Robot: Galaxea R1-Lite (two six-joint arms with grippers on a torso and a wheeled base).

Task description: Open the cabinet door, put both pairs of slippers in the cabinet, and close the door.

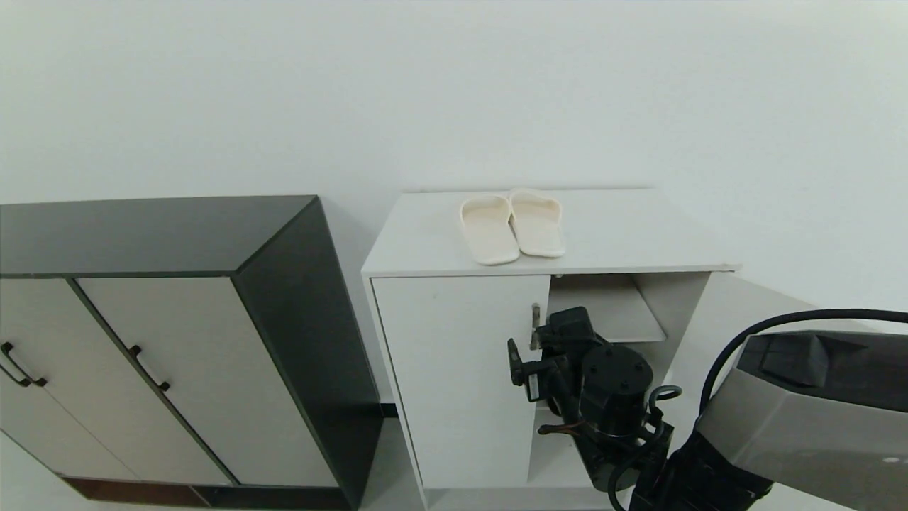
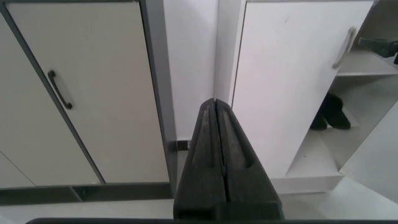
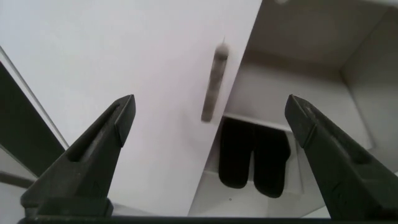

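Standing wide open, the right gripper (image 3: 210, 109) hangs before the white cabinet (image 1: 638, 238), near the handle (image 3: 213, 87) on the edge of its closed door (image 1: 457, 369) and beside the open compartment. A black pair of slippers (image 3: 254, 155) lies inside, below a shelf (image 1: 613, 312), while the cream pair (image 1: 512, 226) sits side by side on the cabinet's top. The left gripper (image 2: 215, 104) has its fingers pressed together on nothing, facing the gap between the white cabinet and a dark cabinet (image 1: 305, 319).

White cabinet (image 1: 454, 369): smooth matt laminate; door handle (image 3: 214, 87) dull metal. Cream slippers (image 1: 512, 226) on top: smooth, matt, rubbery. Dark cabinet (image 1: 142, 231) at 9 o'clock: matt dark grey top. Black slippers (image 3: 255, 155) inside: matt.
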